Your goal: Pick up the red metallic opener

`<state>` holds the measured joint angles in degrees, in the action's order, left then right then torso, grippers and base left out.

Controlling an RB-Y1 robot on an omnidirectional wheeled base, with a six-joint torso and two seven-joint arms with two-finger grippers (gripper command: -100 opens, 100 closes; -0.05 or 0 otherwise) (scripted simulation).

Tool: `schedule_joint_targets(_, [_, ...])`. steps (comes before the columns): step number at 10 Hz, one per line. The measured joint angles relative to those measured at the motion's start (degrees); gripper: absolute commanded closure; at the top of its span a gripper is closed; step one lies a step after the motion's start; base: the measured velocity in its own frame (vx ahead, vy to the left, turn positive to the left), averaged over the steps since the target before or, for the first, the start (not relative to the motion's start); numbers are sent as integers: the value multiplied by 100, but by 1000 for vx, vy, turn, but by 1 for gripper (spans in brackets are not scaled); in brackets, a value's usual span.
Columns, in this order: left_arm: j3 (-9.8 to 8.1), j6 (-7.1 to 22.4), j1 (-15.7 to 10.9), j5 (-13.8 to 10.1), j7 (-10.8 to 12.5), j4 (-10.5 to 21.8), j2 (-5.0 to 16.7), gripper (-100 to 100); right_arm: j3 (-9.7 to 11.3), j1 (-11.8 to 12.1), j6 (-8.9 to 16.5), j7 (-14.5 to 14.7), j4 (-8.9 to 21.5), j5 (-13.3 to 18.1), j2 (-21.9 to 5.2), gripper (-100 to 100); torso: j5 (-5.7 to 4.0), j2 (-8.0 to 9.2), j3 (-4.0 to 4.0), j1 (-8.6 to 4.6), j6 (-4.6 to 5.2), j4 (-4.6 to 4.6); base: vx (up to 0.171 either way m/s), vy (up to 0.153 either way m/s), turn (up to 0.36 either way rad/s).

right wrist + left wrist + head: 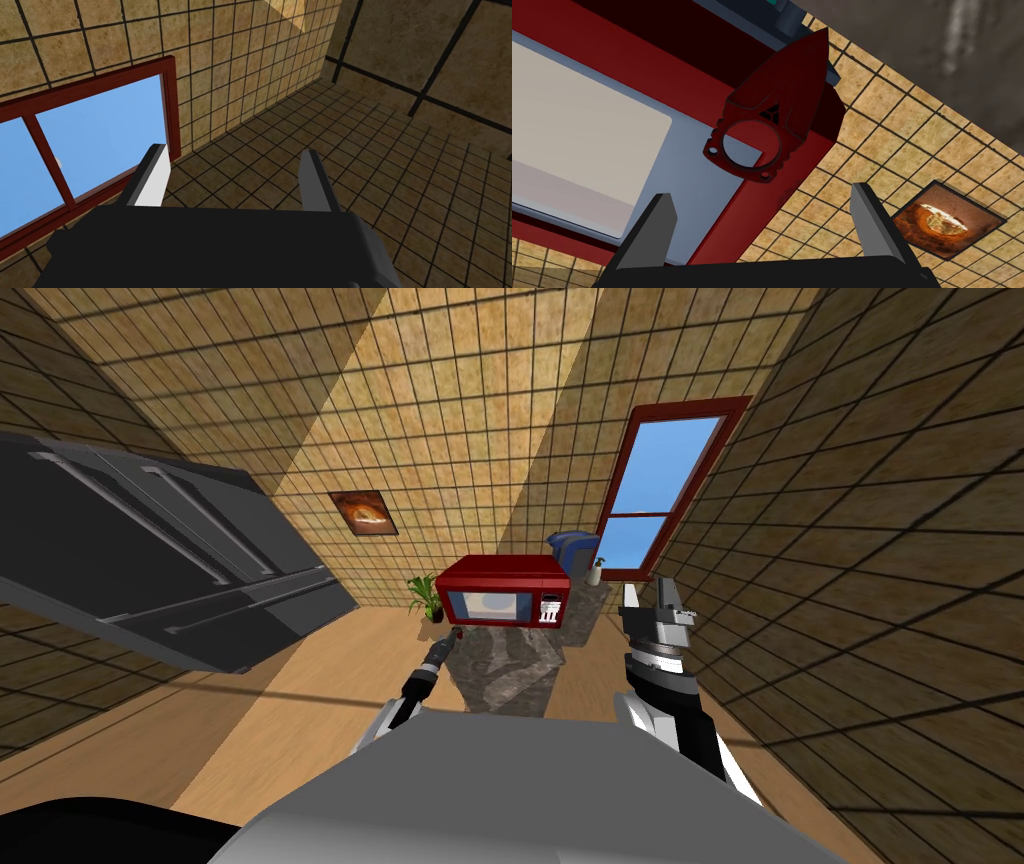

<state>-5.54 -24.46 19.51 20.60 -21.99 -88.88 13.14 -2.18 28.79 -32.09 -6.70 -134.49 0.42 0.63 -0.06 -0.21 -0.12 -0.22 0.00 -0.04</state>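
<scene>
Left gripper (760, 192) is reaching to the near left corner of the grey stone counter (505, 673), fingers apart, nothing between them. The red opener (779, 95) sits just ahead of the fingertips, not touched, ring end toward the gripper and pointed end away. Behind it is the corner of the red microwave (637, 65), which stands on the counter. In the head view the opener is a small red speck at the gripper tip. Right gripper (234, 150) is held up to the right of the counter, fingers apart, empty.
</scene>
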Motion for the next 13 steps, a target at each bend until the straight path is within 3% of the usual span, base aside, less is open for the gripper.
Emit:
schedule_joint_targets(4, [-90, -269, -32, 127, -243, 435, -32, -100, 0, 0, 0, 0, 0, 0, 0, 0, 1, 5, 3, 5, 0, 1, 32, -39, 6])
schedule_joint_targets(5, [-92, -284, -37, 130, -257, 451, -35, 0, 0, -1, 0, 0, 0, 0, 0, 0, 3, 17, 9, 16, 0, 4, 0, 0, 0])
schedule_joint_targets(6, [-92, -282, -36, 130, -256, 449, -35, -100, 0, -1, 0, 0, 0, 0, 0, 0, 4, 20, 11, 20, 0, 4, -62, -2, -280])
schedule_joint_targets(11, [-642, -355, -705, 11, -288, 1217, 283, -100, 1, -3, 1, 0, 1, 0, 0, 0, 2, 66, 38, 12, 5, 15, -111, -21, -187])
schedule_joint_targets(13, [-756, -412, -851, -4, -345, 1572, 282, -100, -1, -1, 0, 0, 1, 0, -1, 0, 6, 45, 27, 27, -3, 10, -55, -9, -73])
